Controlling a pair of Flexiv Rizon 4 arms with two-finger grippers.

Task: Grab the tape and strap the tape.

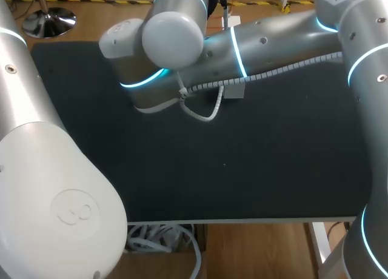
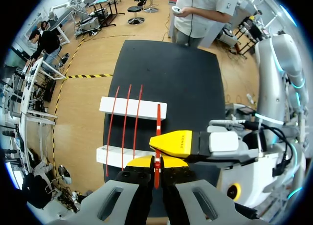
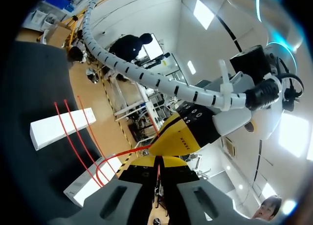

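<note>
A thin red tape (image 2: 158, 118) runs in the air above the two white blocks into my left gripper (image 2: 157, 162), which is shut on it. Three more red strands (image 2: 124, 118) lie across both blocks. My right gripper (image 2: 177, 143) comes in from the side, its yellow tip against the same tape just ahead of the left fingers. In the right wrist view my right gripper (image 3: 158, 162) is shut with the red tape (image 3: 117, 155) leading from it towards the blocks (image 3: 57, 129). In the head view both grippers are out of sight and the blocks are partly hidden behind my right arm (image 1: 242, 48).
The black mat (image 1: 242, 170) covers the table, and its front edge (image 1: 242, 220) is near the camera. My left arm (image 1: 54, 188) fills the head view's left side. A grey coiled cable (image 1: 206, 112) hangs under the right arm.
</note>
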